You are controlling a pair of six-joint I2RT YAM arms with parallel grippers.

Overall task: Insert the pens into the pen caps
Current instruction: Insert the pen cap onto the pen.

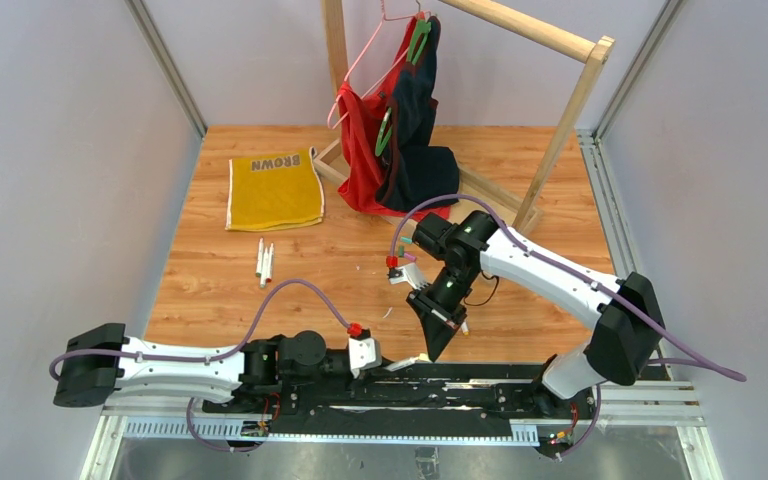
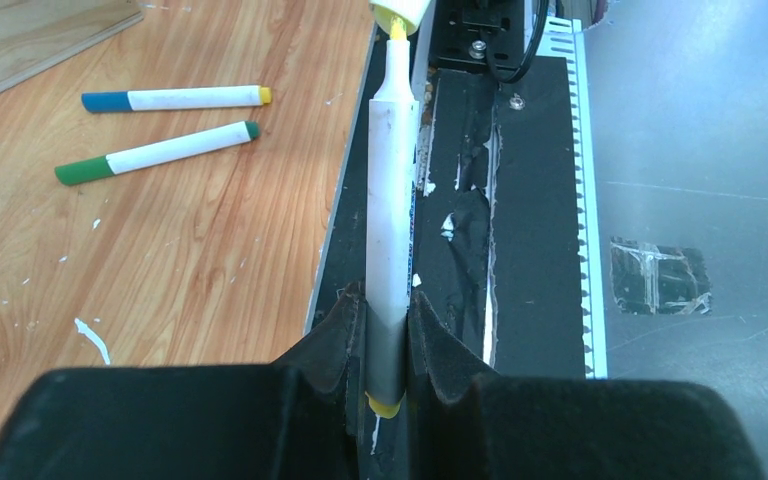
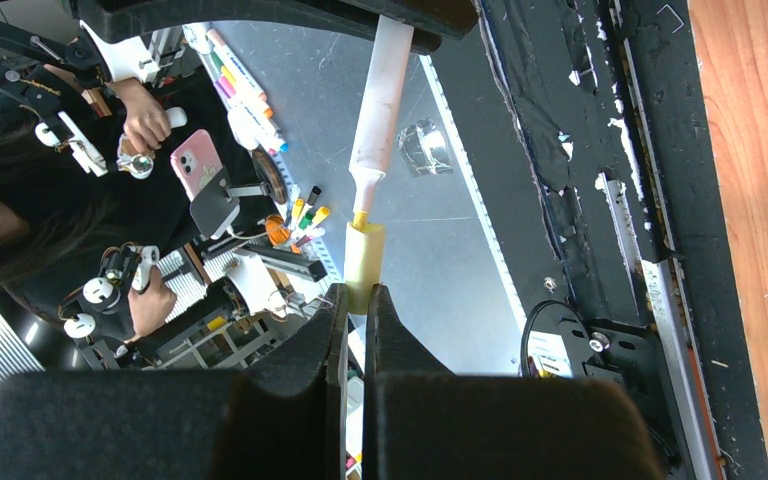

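The left jaws, nearest the lens in the left wrist view, are closed narrow on a pen (image 2: 392, 200). They grip the white barrel just ahead of its yellow rear end, and the barrel runs straight out from them.

Desk (image 1: 260, 310): wood. A black rail (image 1: 360, 395) along its near edge carries both arm bases.

Rack (image 1: 570, 110): wooden, at the back of the desk.

Right arm (image 1: 560, 275): reaches in from the right and bends down towards the rail. Left arm (image 1: 160, 365): lies low along the rail.

Garments (image 1: 400, 150): red and dark, hanging from the rack.

Towel (image 1: 275, 190): yellow, flat, lettered BROWN, left of the rack.

Held pen: over the rail at the near edge, between the two arms.

Blue-capped pen (image 2: 175, 98) and green-capped pen (image 2: 155, 153): lying side by side on the wood, not touching, in front of the rack and well apart from the held pen.

Cap (image 3: 364, 260): yellow, clamped between the right jaws, which are pressed together on it, mouth towards the held pen. The yellow nib meets the mouth. The nib shows, and the barrel's shoulder is outside the cap.

Scrap (image 2: 92, 340): white, on the wood near the rail.
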